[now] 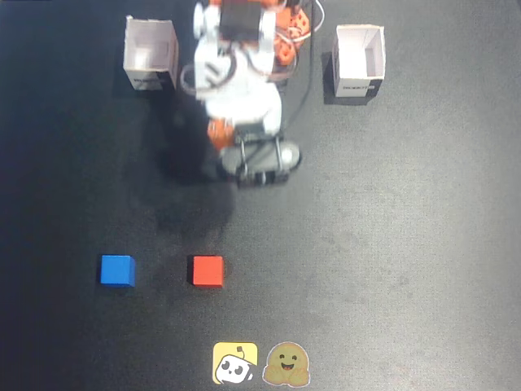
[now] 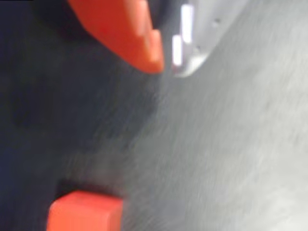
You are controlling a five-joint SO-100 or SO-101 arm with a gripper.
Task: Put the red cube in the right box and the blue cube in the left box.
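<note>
Setting: hobby robotics bench, tabletop demo.
Dark matte counter [image 1: 391, 244]; two white open paper boxes [image 1: 151, 54] [image 1: 359, 61]; cartoon stickers [image 1: 235, 363] at near edge; room beyond not visible.

Red cube [image 1: 207, 270]: 1. Blue cube [image 1: 117, 270]: 1. White open-topped boxes: 2, one [image 1: 150, 54] and another [image 1: 358, 59]. Stickers: 2, one yellow [image 1: 235, 363], one brown [image 1: 286, 364]. Robot arm [image 1: 241, 90]: 1.
</note>
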